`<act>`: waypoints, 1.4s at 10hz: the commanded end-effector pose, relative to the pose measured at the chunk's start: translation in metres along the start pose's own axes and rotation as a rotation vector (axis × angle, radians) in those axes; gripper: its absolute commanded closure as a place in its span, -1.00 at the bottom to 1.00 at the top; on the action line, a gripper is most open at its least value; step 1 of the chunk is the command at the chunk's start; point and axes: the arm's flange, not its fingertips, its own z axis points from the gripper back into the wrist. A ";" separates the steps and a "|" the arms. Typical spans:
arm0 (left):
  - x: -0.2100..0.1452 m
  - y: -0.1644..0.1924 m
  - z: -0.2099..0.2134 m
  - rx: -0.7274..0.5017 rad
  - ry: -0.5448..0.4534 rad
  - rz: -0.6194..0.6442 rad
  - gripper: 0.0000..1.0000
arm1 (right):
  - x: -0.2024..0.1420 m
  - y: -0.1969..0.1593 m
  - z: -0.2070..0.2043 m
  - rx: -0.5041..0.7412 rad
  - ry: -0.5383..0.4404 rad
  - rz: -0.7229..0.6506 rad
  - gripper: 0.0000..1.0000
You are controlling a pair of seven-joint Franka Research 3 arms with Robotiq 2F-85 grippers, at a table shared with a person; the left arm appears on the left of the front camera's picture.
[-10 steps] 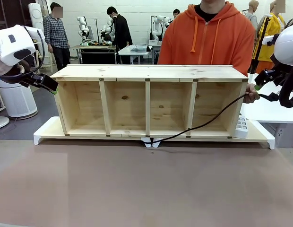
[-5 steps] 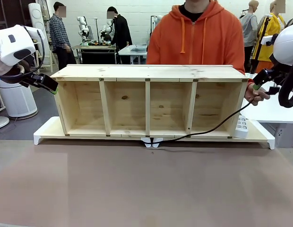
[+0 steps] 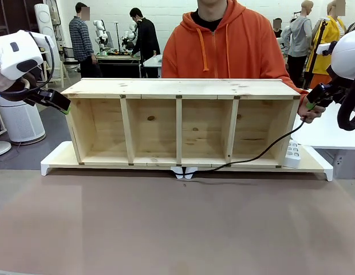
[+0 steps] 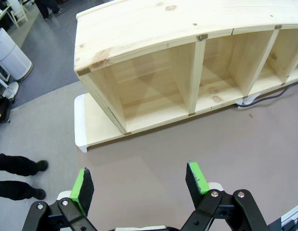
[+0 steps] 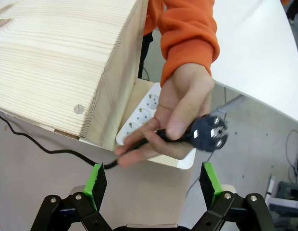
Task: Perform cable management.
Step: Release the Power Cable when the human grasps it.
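The cable (image 3: 257,153) is a thin black cord running from under the middle of the wooden shelf (image 3: 180,89) up to the right. A person's hand (image 5: 180,113) holds its black plug (image 5: 209,133) just beyond the shelf's right end. My right gripper (image 5: 153,185) is open, close to the hand, with the plug and cord between and beyond its green pads (image 5: 96,183). In the front view the right gripper (image 3: 312,103) hangs beside the hand (image 3: 308,112). My left gripper (image 4: 139,183) is open and empty, off the shelf's left end (image 3: 62,106).
The shelf has several open compartments and stands on a white base (image 3: 54,160). A white power strip (image 3: 292,153) lies on the base at the right end, also seen as the strip (image 5: 139,113) under the hand. A white table (image 3: 329,132) stands at the right.
The person has shifted to the left and brought the hand with the plug up closer to my right gripper. The cord now sags lower. Both arms have stayed nearly still.
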 end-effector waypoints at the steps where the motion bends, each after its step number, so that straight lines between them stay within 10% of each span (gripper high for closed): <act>1: 0.001 0.000 0.000 0.002 -0.004 0.000 -1.00 | -0.001 -0.002 0.000 0.000 0.000 -0.004 -1.00; 14: 0.001 0.000 0.000 0.002 -0.004 0.000 -1.00 | -0.001 -0.002 0.000 0.000 0.000 -0.004 -1.00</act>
